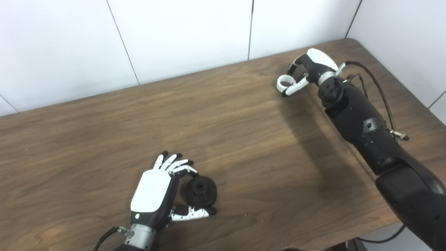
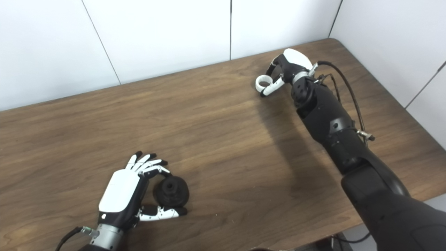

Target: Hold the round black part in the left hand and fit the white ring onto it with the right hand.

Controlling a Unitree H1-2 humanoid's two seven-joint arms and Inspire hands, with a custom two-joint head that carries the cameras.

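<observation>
— White wall panels stand behind a brown wood table (image 1: 223, 115). What sits at the left?

— At seven o'clock the left hand (image 1: 155, 195) rests on the table, fingers (image 1: 174, 164) spread, thumb (image 1: 191, 212) out. The round black part (image 1: 201, 190) lies between them; whether they touch it I cannot tell.

— And the right side?

— At one o'clock, well apart, the right hand (image 1: 306, 71) is curled over the white ring (image 1: 285, 83). Its thumb lies against the ring. Whether the ring is gripped I cannot tell.
</observation>
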